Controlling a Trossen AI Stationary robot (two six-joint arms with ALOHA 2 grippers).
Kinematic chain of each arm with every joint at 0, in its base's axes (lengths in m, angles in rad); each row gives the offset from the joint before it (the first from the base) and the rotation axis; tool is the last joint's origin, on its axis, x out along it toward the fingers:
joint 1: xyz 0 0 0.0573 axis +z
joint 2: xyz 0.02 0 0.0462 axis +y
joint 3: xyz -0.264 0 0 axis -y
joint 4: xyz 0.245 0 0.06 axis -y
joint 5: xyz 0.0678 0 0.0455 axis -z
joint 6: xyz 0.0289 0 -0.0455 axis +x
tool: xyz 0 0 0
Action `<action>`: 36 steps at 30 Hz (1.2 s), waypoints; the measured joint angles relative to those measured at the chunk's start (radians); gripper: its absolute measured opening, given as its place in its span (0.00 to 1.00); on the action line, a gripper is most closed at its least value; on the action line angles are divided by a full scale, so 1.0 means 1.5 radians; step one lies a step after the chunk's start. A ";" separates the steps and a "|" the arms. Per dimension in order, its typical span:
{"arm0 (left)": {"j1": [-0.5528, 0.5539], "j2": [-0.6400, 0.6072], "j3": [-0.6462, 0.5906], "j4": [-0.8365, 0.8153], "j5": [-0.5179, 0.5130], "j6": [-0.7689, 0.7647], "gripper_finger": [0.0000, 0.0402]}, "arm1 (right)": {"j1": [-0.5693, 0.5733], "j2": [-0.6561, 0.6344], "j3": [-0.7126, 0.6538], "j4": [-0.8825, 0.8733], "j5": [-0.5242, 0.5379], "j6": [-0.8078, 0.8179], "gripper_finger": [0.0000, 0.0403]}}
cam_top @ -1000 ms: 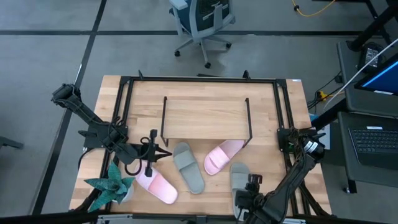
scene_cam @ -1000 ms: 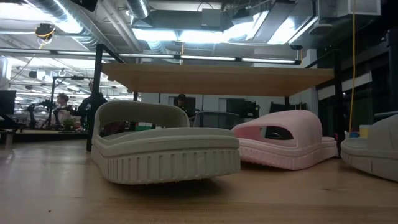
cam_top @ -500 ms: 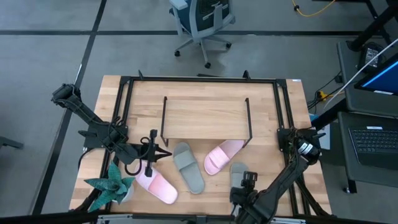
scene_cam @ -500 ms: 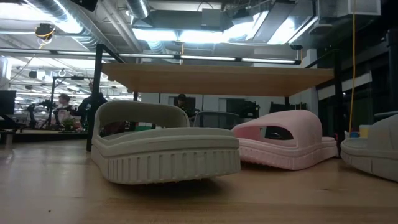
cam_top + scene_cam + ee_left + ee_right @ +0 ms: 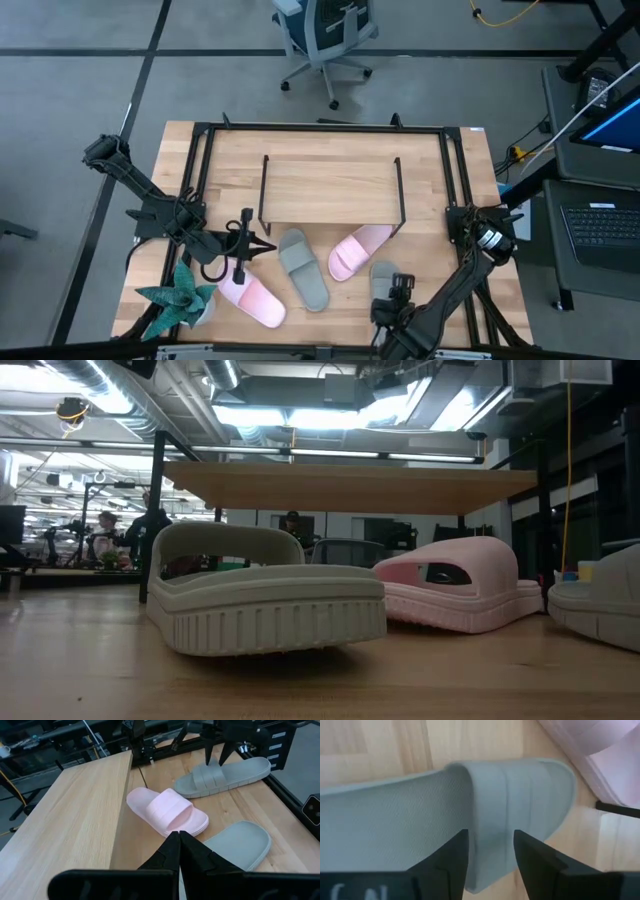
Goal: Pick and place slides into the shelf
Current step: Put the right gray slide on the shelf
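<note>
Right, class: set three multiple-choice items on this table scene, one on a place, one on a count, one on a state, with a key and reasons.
1. Where is the right pincer?
A. over the grey-green slide by the table's right front
B. over the shelf
C. over the plant

2. How many slides lie on the table?
A. two
B. four
C. six

3. How is the left pincer?
A. shut
B. wide open
C. holding a slide

Key: 1 A, its fingers straddle the grey-green slide. 2 B, two pink slides and two grey-green. 3 A, its fingers meet with nothing between them, and the shelf holds nothing.
</note>
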 joint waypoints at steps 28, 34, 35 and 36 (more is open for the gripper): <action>0.000 0.000 0.000 -0.003 0.018 -0.003 0.00 | -0.004 0.000 -0.019 -0.007 -0.008 0.056 0.32; 0.000 0.000 0.000 -0.003 0.018 -0.003 0.00 | -0.004 -0.002 -0.018 -0.005 -0.007 0.054 0.10; 0.000 0.000 0.000 -0.004 0.018 -0.003 0.00 | -0.004 -0.002 -0.018 -0.005 -0.006 0.053 0.07; 0.000 0.000 0.000 -0.003 0.018 -0.003 0.00 | -0.004 -0.002 -0.018 -0.006 -0.006 0.053 0.04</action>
